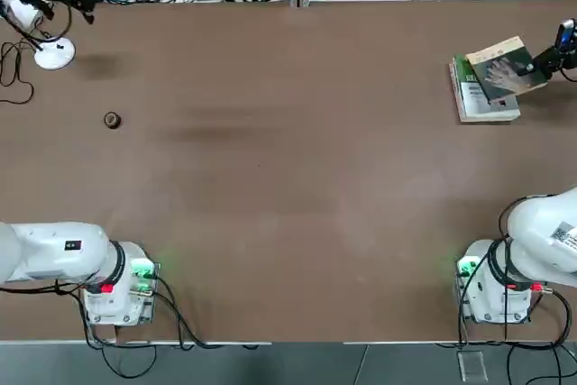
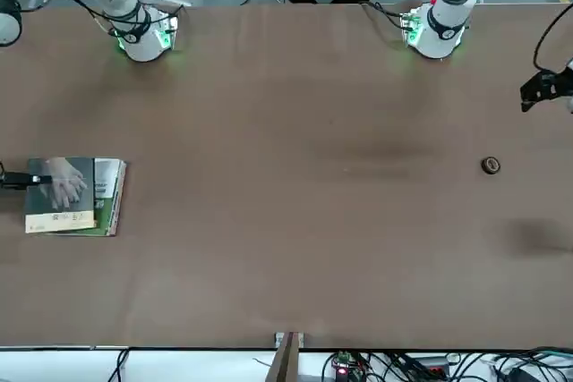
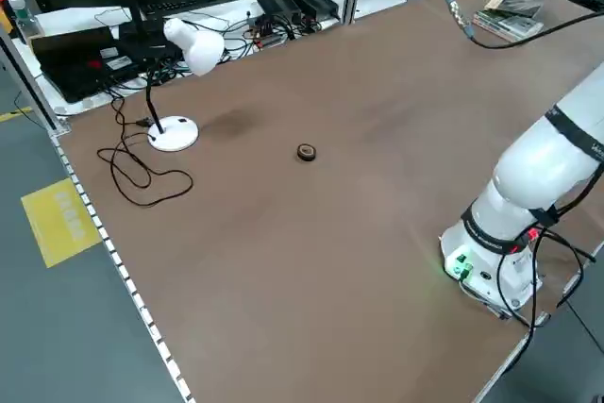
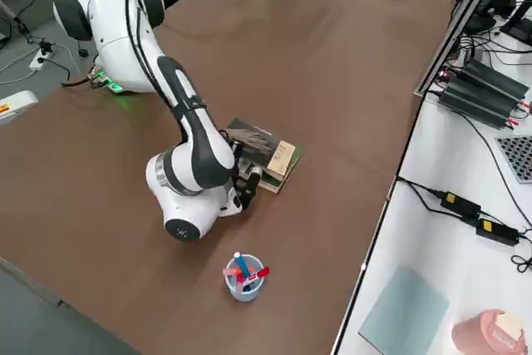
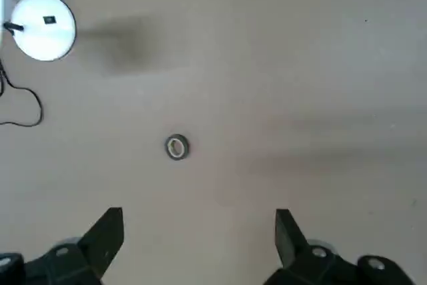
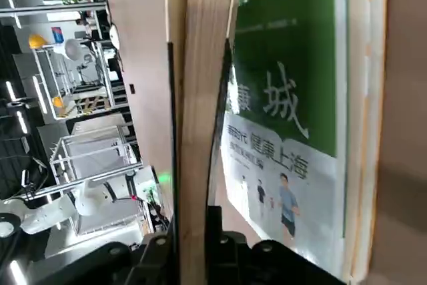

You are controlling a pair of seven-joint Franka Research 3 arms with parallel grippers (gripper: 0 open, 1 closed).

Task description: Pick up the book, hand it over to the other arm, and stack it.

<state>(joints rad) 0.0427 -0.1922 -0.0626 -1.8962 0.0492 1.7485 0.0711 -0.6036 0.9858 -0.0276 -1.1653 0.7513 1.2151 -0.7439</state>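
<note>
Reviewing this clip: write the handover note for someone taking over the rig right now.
Right gripper: at the table's far right, shut on the dark-covered book, beside and partly over the green-and-white book.
Left gripper: over the left part of the table, open, holding nothing, well away from the books.
Done: dark-covered book is in the right gripper's grasp.
Left: stack it with the right arm. The green-and-white book is probably the stack's base, though nothing confirms that.
</note>
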